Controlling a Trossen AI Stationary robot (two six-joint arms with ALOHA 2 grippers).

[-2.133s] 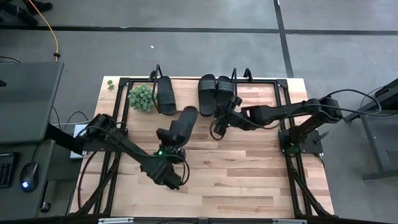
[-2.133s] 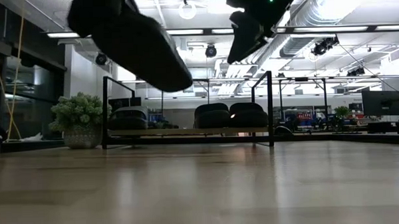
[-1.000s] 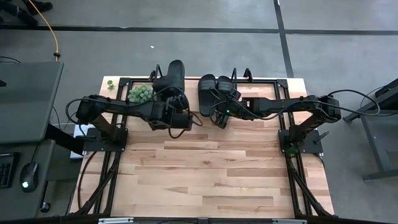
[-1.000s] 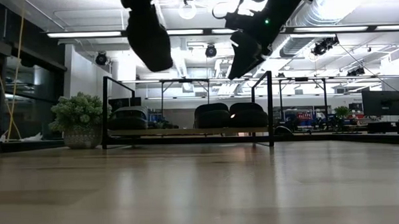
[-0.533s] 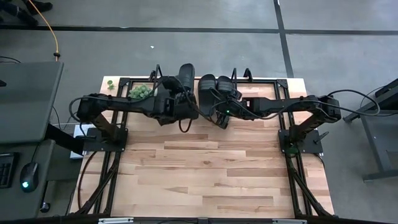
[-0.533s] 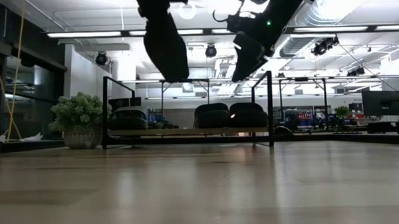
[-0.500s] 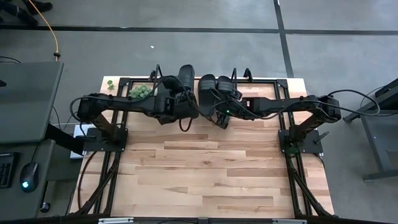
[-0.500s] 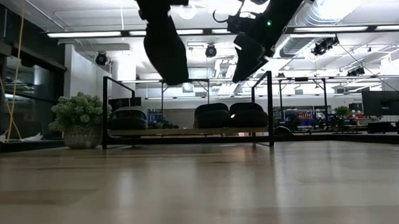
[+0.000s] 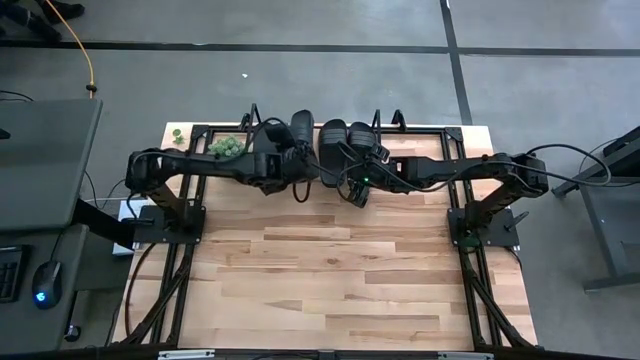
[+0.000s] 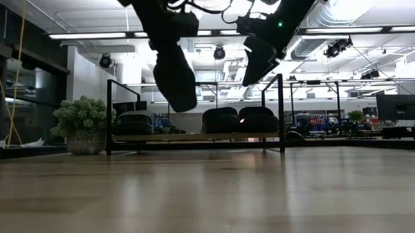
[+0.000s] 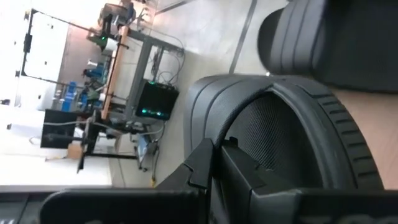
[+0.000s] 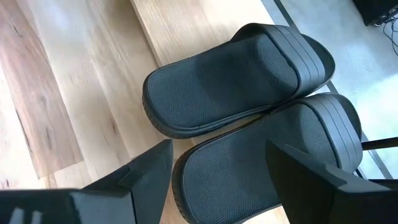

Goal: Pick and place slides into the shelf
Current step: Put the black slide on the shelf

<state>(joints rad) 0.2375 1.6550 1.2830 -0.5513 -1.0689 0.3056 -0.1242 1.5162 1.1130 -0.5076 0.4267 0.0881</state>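
With 3 black slide sandals [image 10: 238,120] resting on the low light-wood shelf with black wire ends [image 10: 194,136], my left gripper [image 9: 291,160] clamps the 4th sandal [image 10: 174,77] above its free gap while my right gripper [image 12: 214,168] hovers spread, holding nothing.

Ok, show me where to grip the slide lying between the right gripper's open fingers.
Probably the heel end of that slide, coming from above. The right gripper already straddles it there, and the sole lies flat on the shelf with both edges exposed. Farther forward the neighbouring slide lies close alongside, leaving a finger little room.
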